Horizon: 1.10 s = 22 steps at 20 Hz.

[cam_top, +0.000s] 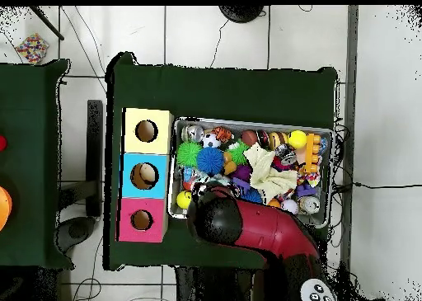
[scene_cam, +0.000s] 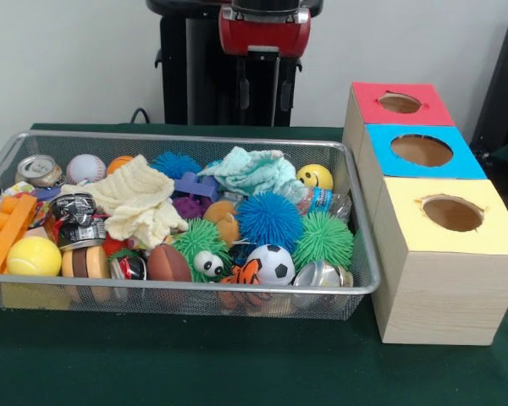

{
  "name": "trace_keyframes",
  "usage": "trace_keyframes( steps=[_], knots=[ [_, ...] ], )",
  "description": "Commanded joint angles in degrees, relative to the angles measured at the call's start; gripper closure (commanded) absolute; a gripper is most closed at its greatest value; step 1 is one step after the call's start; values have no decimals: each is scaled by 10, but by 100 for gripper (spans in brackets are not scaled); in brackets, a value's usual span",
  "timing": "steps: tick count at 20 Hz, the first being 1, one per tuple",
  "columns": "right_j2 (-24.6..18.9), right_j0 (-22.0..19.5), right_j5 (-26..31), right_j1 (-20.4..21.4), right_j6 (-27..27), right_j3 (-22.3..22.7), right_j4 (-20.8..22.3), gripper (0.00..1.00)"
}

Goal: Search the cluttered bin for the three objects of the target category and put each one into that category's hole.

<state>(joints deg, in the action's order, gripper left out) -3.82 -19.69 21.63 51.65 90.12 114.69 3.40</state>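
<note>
The wire mesh bin (scene_cam: 195,136) sits on the green cloth, full of mixed things: a baseball (scene_cam: 85,168), a tennis ball (scene_cam: 33,255), a soccer ball (scene_cam: 272,264), a yellow smiley ball (scene_cam: 315,177), spiky blue (scene_cam: 268,220) and green (scene_cam: 323,239) balls, cloths and cans. The round hole (scene_cam: 400,103) in the red-topped box is the farthest of the three boxes. My gripper (scene_cam: 265,108) hangs above the bin's far rim, open and empty. In the overhead view the arm (cam_top: 218,219) covers the gripper and the bin's (cam_top: 247,122) far edge, and the red box's hole (cam_top: 141,220) shows.
The blue-topped box's hole (scene_cam: 421,150) and the yellow-topped box's hole (scene_cam: 452,213) stand in a row with the red one, right of the bin. A cream cloth (scene_cam: 140,203) and a pale green cloth (scene_cam: 254,169) lie over other items. The black pedestal (scene_cam: 195,76) stands behind.
</note>
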Motion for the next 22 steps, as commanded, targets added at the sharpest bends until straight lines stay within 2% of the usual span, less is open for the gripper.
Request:
trace_keyframes(
  steps=[1, 14, 18, 22],
  knots=[
    [-67, -50, 17, 18, -41, 20, 49, 0],
    [-83, -70, 17, -2, -23, -11, 87, 0],
    [-91, -84, 3, -38, -22, -33, 99, 0],
    [-97, -91, -20, -59, -9, -30, 108, 0]
  ],
)
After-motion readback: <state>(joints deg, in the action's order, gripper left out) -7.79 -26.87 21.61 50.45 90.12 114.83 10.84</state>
